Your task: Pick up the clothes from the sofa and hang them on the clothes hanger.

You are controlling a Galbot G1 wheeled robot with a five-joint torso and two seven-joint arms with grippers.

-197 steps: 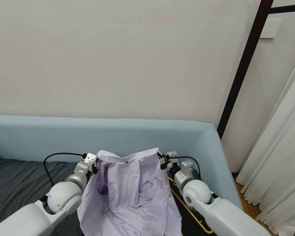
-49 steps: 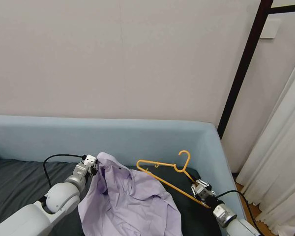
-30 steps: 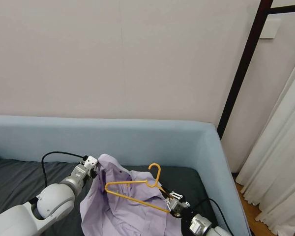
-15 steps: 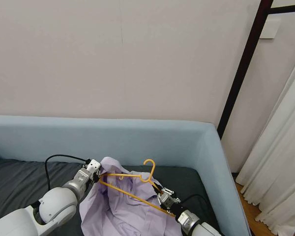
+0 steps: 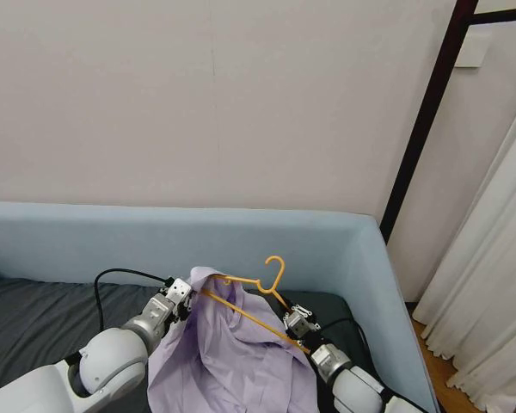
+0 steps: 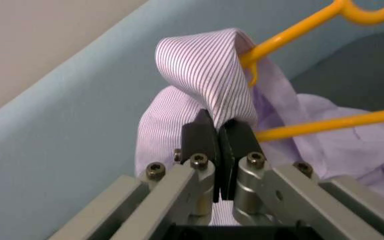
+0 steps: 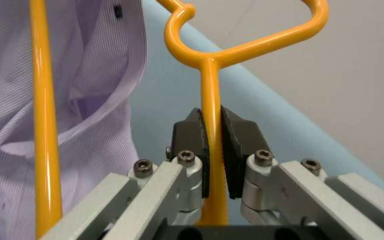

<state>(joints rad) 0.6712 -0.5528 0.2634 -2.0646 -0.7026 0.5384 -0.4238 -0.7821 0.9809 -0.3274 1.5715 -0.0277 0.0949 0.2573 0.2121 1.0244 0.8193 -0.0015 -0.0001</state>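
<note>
Looking down on a pale blue sofa with a dark grey seat, backing onto a plain cream wall. Ending at the sofa's side arm on the right, with a dark upright post and a white curtain standing beyond it.

Leaving bare seat open on the left and free air above the sofa's back. Crowding the right end of the seat with both arms and the cloth.

Pinching a raised fold of the shirt with the left gripper, jaws pressed shut on the cloth, close to the sofa's back. Showing the shirt as lilac with fine stripes, peaked at the pinched fold and spilling crumpled onto the seat between the two grippers. Tucking one tip of the orange hanger under that fold, touching the cloth, with the hanger tilted and its hook uppermost. Clamping one orange bar of the hanger with the right gripper, jaws closed tight on it, just beside the shirt.
</note>
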